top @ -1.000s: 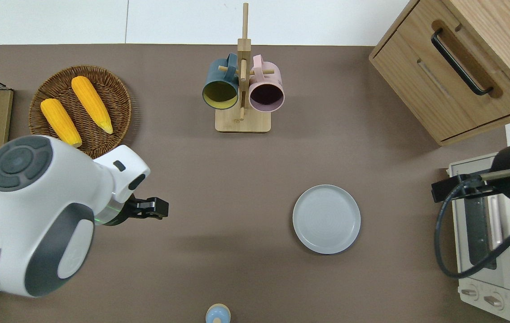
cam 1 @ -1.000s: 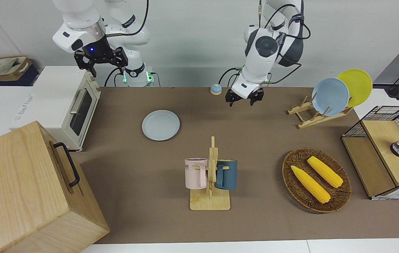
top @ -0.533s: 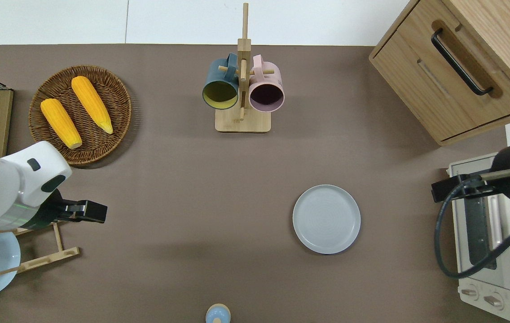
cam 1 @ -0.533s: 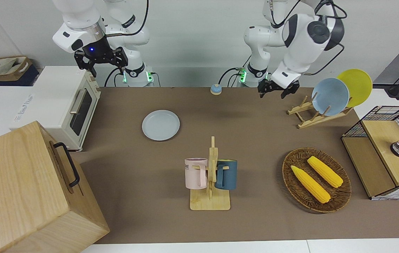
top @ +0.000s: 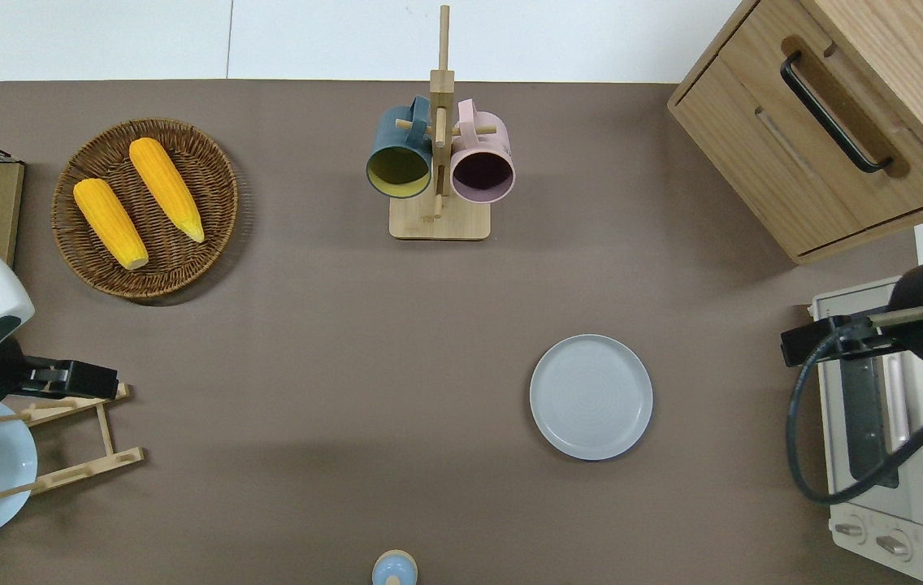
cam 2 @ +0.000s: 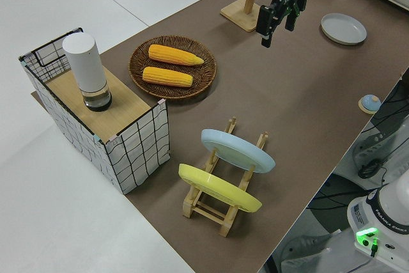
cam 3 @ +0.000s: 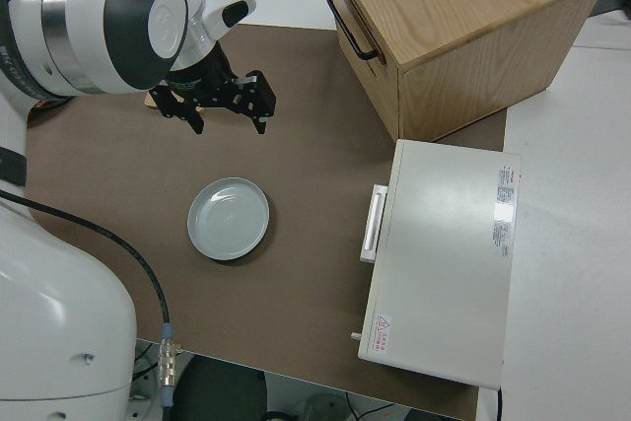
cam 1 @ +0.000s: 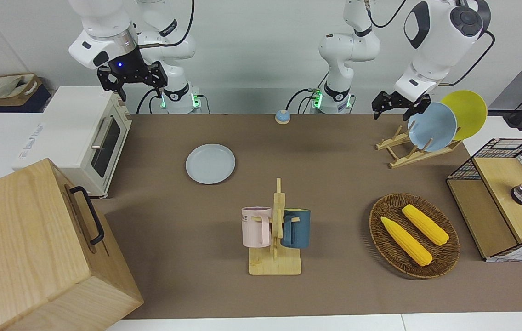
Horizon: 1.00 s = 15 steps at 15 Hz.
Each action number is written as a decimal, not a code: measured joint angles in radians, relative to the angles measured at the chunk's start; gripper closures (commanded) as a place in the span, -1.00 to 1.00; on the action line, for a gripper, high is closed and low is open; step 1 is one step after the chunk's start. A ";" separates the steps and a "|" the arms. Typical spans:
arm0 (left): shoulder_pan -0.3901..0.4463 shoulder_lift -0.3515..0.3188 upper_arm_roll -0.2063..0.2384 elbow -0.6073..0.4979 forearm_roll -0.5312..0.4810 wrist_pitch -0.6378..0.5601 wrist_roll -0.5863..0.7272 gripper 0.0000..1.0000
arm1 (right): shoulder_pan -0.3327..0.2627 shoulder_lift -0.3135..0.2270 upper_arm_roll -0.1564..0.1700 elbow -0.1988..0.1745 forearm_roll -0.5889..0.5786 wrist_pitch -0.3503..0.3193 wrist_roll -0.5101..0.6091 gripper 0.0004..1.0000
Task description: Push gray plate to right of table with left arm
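The gray plate (cam 1: 210, 163) lies flat on the brown table (cam 1: 334, 179), toward the right arm's end, near the toaster oven. It also shows in the overhead view (top: 591, 397), the left side view (cam 2: 344, 28) and the right side view (cam 3: 229, 219). My left gripper (cam 1: 395, 108) is open and empty, up in the air over the end of the wooden plate rack (top: 71, 455), far from the gray plate. It shows in the overhead view (top: 80, 379) and the left side view (cam 2: 277, 25). My right gripper (cam 1: 127, 80) is open and parked.
The rack holds a sky-blue plate (cam 1: 432, 126) and a yellow plate (cam 1: 468, 112). A basket of corn (cam 1: 413, 235), a mug stand (cam 1: 275, 230), a wire-sided box (cam 1: 504, 197), a toaster oven (cam 1: 82, 138), a wooden cabinet (cam 1: 36, 248) and a small bell (cam 1: 282, 116) stand on the table.
My left arm has swung from mid-table toward its own end, carrying its open gripper to over the plate rack. The gray plate and the right arm have not moved.
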<state>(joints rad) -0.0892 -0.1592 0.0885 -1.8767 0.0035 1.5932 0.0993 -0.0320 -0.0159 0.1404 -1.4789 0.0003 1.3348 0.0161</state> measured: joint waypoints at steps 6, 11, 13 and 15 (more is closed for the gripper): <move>0.000 -0.007 -0.001 0.043 0.004 -0.002 0.000 -1.00 | 0.000 0.000 0.000 0.000 0.000 0.000 0.000 -0.97; 0.000 -0.007 -0.001 0.061 -0.009 -0.002 -0.015 -1.00 | 0.000 0.000 0.000 0.000 0.000 0.000 0.000 -0.97; 0.000 -0.007 -0.001 0.065 -0.013 -0.002 -0.030 -1.00 | 0.000 0.000 0.000 0.000 0.000 0.000 0.000 -0.97; 0.000 -0.007 -0.002 0.066 -0.013 -0.001 -0.035 -1.00 | 0.000 0.000 0.000 0.000 0.000 0.000 0.000 -0.97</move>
<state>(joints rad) -0.0891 -0.1659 0.0868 -1.8111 -0.0099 1.5920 0.0647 -0.0320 -0.0159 0.1404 -1.4789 0.0003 1.3348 0.0161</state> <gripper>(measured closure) 0.000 0.013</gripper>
